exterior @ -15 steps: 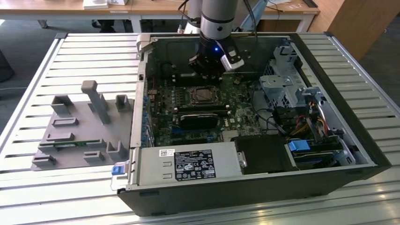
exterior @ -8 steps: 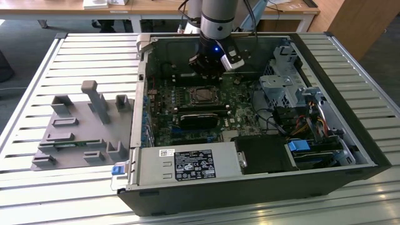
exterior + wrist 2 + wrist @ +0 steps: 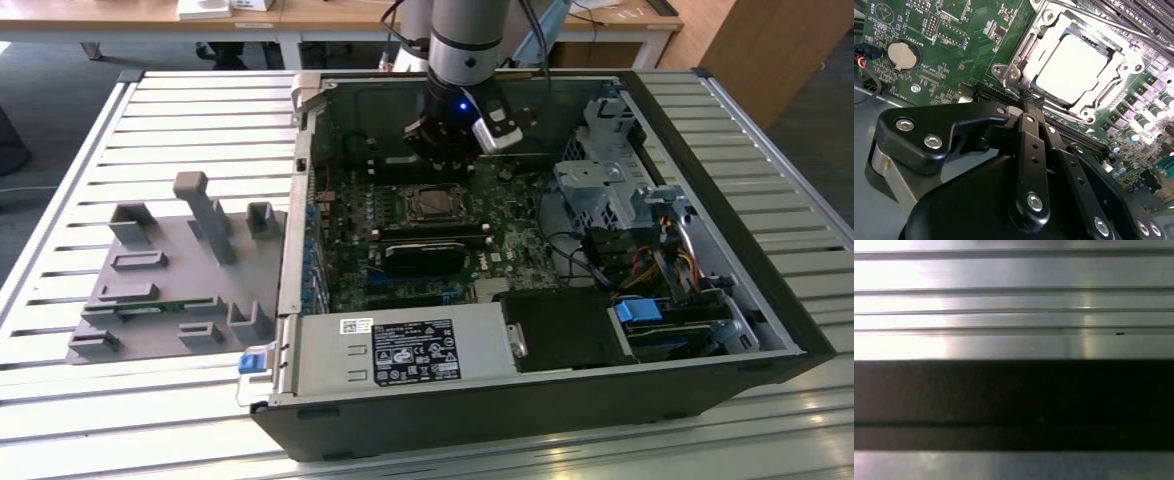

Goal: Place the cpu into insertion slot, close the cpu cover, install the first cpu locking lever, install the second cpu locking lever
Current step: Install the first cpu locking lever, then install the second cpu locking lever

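Note:
The cpu (image 3: pixel 1071 67) lies flat in the insertion slot (image 3: pixel 434 203), its bright silver top showing through the window of the cpu cover (image 3: pixel 1066 103), which is folded down over it. A thin silvery lever rod (image 3: pixel 1089 17) runs along one side of the socket. My gripper (image 3: pixel 447 160) hangs just above the socket's far edge in the exterior view. In the second wrist view the gripper (image 3: pixel 1029 97) is shut, its black fingers (image 3: pixel 1033 150) pressed together with the tips at the socket's corner bracket (image 3: pixel 1013 74).
The open computer case (image 3: pixel 534 400) lies on a ribbed metal table (image 3: pixel 1014 305). A grey fixture tray (image 3: pixel 174 290) sits at the exterior view's left. Inside the case are a power supply (image 3: pixel 400 350), black memory slots (image 3: pixel 427 240), a drive cage (image 3: pixel 601 190) and a coin battery (image 3: pixel 902 55).

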You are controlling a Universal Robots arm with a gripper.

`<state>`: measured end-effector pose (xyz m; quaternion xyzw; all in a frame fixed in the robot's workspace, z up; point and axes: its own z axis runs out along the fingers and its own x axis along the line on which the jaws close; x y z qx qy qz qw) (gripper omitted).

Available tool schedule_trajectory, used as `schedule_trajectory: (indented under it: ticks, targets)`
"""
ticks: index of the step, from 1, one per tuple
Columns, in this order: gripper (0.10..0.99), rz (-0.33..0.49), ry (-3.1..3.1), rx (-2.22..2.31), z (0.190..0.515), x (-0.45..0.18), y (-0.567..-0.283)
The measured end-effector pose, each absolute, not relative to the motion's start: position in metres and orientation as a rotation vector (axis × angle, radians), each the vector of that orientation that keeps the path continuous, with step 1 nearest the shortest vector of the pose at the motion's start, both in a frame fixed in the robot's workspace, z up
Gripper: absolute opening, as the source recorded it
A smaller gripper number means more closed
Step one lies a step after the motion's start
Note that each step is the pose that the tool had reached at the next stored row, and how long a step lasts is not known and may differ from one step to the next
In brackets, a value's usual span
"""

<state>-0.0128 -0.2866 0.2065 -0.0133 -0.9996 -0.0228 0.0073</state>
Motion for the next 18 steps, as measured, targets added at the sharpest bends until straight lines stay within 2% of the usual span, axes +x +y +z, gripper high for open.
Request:
schedule_trajectory:
  ticks: [18]
  targets:
    - [0.106, -0.071, -3.126, -0.041, 0.2065, -0.0120, -0.2919]
